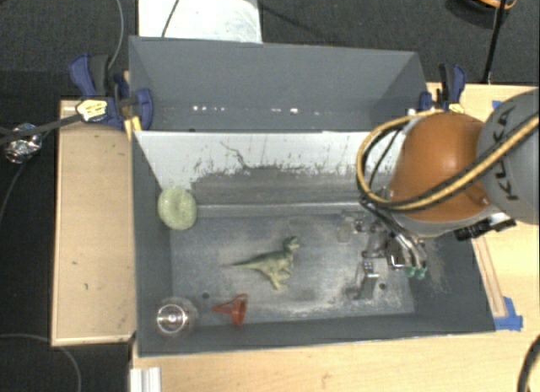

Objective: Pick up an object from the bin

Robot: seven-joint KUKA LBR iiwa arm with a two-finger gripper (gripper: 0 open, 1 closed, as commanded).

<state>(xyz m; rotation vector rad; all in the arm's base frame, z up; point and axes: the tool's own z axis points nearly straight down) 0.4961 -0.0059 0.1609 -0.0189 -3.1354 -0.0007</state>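
Note:
My gripper [368,283] hangs low over the bin floor near the right wall, under the orange wrist cover. Nothing shows between its fingers. A small green toy dinosaur [272,261] lies on the floor in the middle of the bin, well to the left of the gripper. Further left along the front wall lies a small red cone-shaped piece [232,307].
A pale green ball [177,208] rests against the left wall at the back. A clear round glass-like thing [173,317] sits in the front left corner. The arm with its cables covers the bin's right side.

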